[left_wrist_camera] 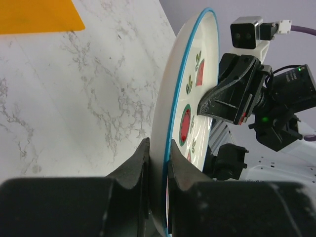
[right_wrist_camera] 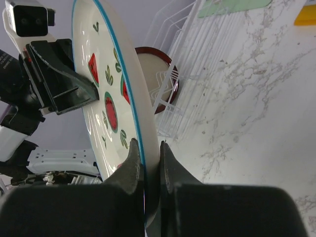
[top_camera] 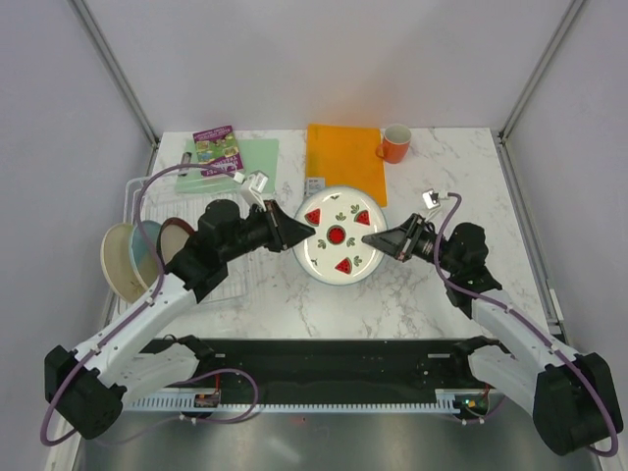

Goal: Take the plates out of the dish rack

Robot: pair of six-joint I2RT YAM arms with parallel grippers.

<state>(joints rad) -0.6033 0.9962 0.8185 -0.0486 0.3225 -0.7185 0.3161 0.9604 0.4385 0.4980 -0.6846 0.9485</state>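
The watermelon plate [top_camera: 337,243] is held face-up at the centre of the overhead frame. It is clear of the dish rack [top_camera: 130,193] at mid-left, where three other plates [top_camera: 147,250] stand in their slots. The left fingers [left_wrist_camera: 134,170] are clamped on the plate's frame-left rim and the right fingers [right_wrist_camera: 129,165] on its frame-right rim, so the line of grip runs straight across it. Neither arm is nearer. Setting it on the counter [top_camera: 294,294] likely means one pair lets go first, or both descend together and level.
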